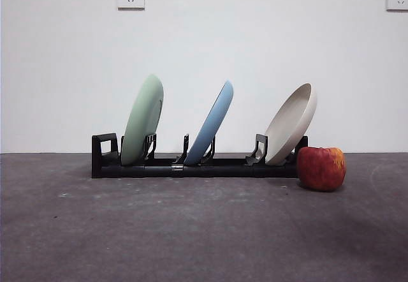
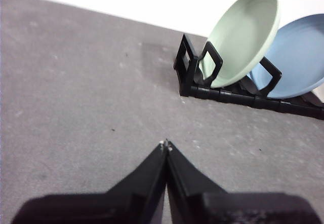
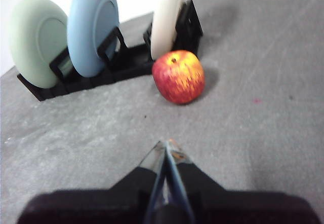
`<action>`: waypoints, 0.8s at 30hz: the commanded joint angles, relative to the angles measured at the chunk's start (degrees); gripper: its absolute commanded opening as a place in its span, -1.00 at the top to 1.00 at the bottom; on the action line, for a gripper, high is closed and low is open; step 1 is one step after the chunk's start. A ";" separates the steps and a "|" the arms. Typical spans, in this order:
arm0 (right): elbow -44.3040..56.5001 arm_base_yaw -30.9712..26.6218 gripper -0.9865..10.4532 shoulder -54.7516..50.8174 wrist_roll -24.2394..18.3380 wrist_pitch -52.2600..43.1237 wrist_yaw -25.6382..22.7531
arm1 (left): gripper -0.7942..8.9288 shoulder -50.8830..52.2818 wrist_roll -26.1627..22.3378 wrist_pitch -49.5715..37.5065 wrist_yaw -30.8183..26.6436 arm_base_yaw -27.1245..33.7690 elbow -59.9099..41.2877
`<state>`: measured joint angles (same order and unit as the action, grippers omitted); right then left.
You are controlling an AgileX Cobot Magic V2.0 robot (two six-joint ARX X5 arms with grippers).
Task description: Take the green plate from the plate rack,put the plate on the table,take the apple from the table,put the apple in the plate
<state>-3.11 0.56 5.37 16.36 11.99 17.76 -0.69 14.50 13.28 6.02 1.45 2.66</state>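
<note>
Both end effectors closed; blue plate (image 1: 211,124) neighbours green plate (image 1: 143,120).

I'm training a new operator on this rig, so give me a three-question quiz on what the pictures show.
1. True or false: the green plate stands in the plate rack.
2. Which plate is nearest the apple? A) green B) blue C) beige
3. Fill in: the left gripper and right gripper both have their jaws ____.

Key: 1 true; 2 C, the beige plate; 3 shut.
</note>
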 commanded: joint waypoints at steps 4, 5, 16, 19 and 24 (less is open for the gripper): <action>-8.94 -0.02 0.85 8.94 1.81 -0.83 -0.31 | 0.85 -4.96 0.96 -0.11 0.57 0.15 8.59; -10.54 -0.02 0.85 10.71 1.81 -0.76 -0.31 | 0.85 -6.40 0.92 -0.09 0.63 0.15 10.16; -37.20 -0.02 0.81 38.10 -5.22 7.30 4.87 | 0.81 -37.20 -0.35 1.57 16.13 0.13 33.75; -40.65 -0.02 0.45 41.75 -6.71 7.69 4.85 | 0.23 -43.06 -0.87 2.05 17.92 0.13 37.68; -43.28 -0.02 0.21 44.76 -6.80 7.87 4.83 | -0.03 -50.07 -1.07 4.15 18.84 -0.22 43.06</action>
<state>-46.19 0.56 49.89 10.44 19.77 22.52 -49.95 14.55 17.54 24.47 1.41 44.99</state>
